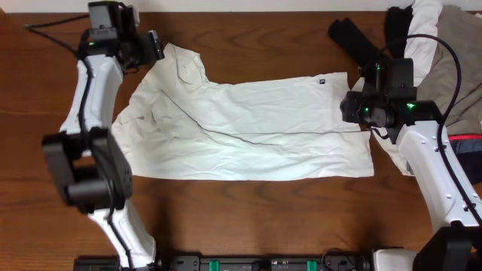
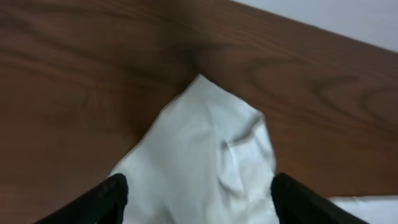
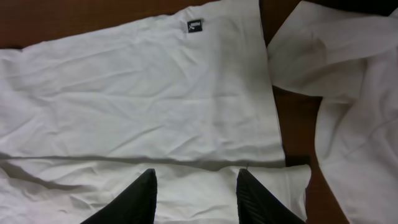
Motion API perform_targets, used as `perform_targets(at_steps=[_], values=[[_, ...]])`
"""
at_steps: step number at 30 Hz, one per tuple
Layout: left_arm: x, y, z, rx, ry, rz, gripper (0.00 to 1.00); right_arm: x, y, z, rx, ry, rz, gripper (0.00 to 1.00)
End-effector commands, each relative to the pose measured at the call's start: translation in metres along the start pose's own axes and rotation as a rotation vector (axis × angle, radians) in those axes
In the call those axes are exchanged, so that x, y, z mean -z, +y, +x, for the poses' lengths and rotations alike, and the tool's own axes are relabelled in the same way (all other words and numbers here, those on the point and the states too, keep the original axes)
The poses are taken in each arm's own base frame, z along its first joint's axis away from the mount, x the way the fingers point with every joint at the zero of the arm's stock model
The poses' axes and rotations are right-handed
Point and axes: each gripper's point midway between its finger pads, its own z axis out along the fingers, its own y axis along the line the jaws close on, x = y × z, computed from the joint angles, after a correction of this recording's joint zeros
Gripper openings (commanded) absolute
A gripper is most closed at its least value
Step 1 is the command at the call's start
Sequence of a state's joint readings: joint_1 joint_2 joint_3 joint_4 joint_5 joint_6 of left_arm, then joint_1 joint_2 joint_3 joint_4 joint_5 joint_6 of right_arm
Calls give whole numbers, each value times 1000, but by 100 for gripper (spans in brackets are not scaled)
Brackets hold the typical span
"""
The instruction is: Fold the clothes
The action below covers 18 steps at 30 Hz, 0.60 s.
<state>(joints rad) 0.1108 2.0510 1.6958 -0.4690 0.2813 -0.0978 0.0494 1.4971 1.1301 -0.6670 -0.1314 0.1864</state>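
Several items are only partly visible. The heap of further garments at the upper right of the overhead frame holds white, grey-khaki and black cloth, with a navy piece bearing a red band at the right edge. It is cut off by the frame border and crossed by the right arm and its cable; the number of pieces cannot be told. The left arm covers the left edge of the large plain white thin cotton shirt, which lies spread flat and creased across the centre of the dark brown wooden table. The left wrist view shows only one pointed end of that shirt, and both fingertips are cut by the lower border. The left gripper hovers over this end at the overhead frame's upper left, jaws wide apart, holding nothing. The right gripper hangs over the shirt's right edge, jaws apart above flat fabric, grasping nothing. A second white garment lies just beside that edge. A small dark square label sits near the shirt's upper right corner; its white mark is too small to read.
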Motion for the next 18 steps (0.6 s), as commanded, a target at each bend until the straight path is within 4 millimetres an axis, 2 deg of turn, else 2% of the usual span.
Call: perform_targets(at_steps=[1,4,8,13,18], values=[[-38,1,13,-24,34,1,73,0,4,0,10,3,-10,40],[-61,-5,16,-44,17,15,70,0,4,1,9,4,-10,40],[-77,-17,7,-77,-42,35,69,0,4,1,9,4,-10,40],[-90,-9,7,-96,-73,-72,69,0,4,0,9,3,-10,39],[-99,-6,15,-95,-55,-78,67,0,4,0,10,1,-10,40]])
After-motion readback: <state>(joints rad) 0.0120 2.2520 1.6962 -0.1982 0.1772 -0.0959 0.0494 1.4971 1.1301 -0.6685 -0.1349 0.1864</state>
